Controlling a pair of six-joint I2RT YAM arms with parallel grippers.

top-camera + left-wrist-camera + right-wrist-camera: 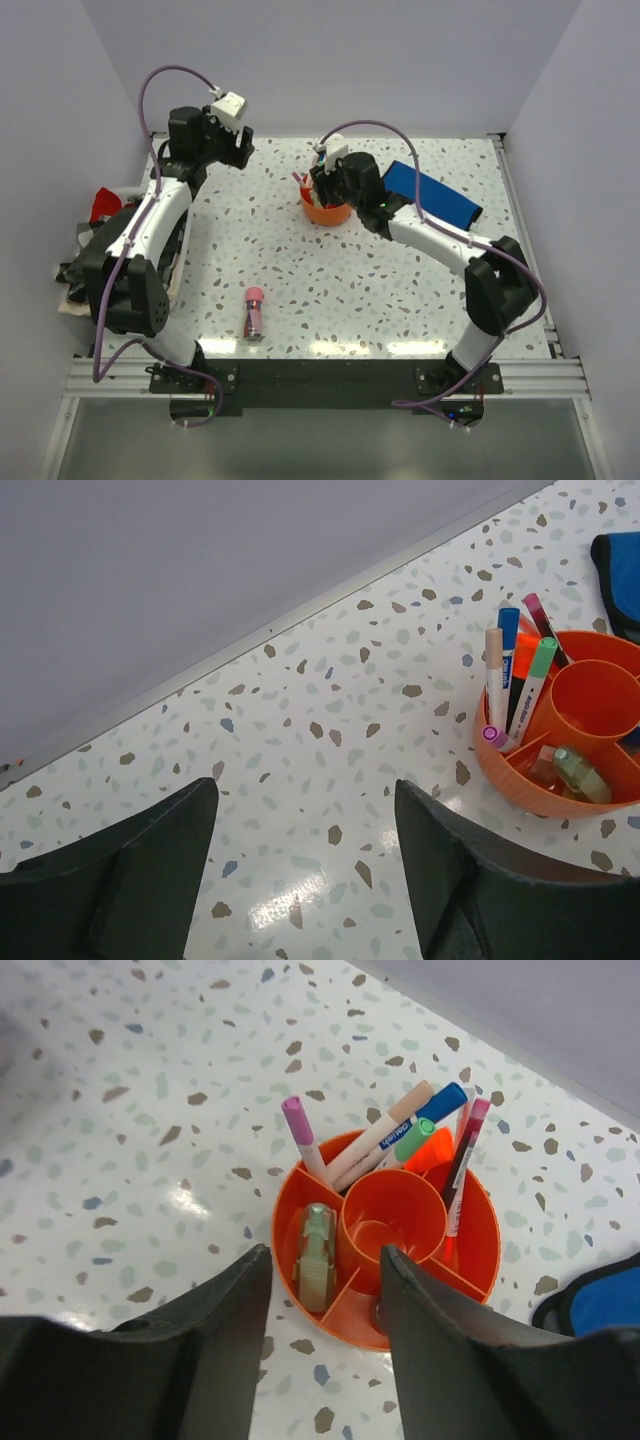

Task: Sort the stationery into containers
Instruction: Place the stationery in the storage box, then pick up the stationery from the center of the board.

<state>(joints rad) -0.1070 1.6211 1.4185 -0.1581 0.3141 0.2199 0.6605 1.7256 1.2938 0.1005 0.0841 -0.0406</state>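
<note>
The round orange caddy (pixel 330 215) stands at the middle back of the table. Several pens (pixel 400 1140) lean in its far ring compartment, orange, pink, blue-capped and green among them. Pale green erasers (pixel 316 1260) lie in the left compartment, and the centre well (pixel 395 1222) holds nothing. My right gripper (pixel 326 1252) hovers open just above the caddy's (pixel 285 1210) near side, nothing between its fingers. A pink-capped glue tube (pixel 254 312) lies on the table near the front left. My left gripper (pixel 305 785) is open over bare table at the back left, with the caddy (pixel 520 785) to its right.
A blue pouch (pixel 432 193) lies right of the caddy, partly under the right arm. Red and black cloth (pixel 100 210) is heaped off the table's left edge. A wall runs along the table's far edge (pixel 300 615).
</note>
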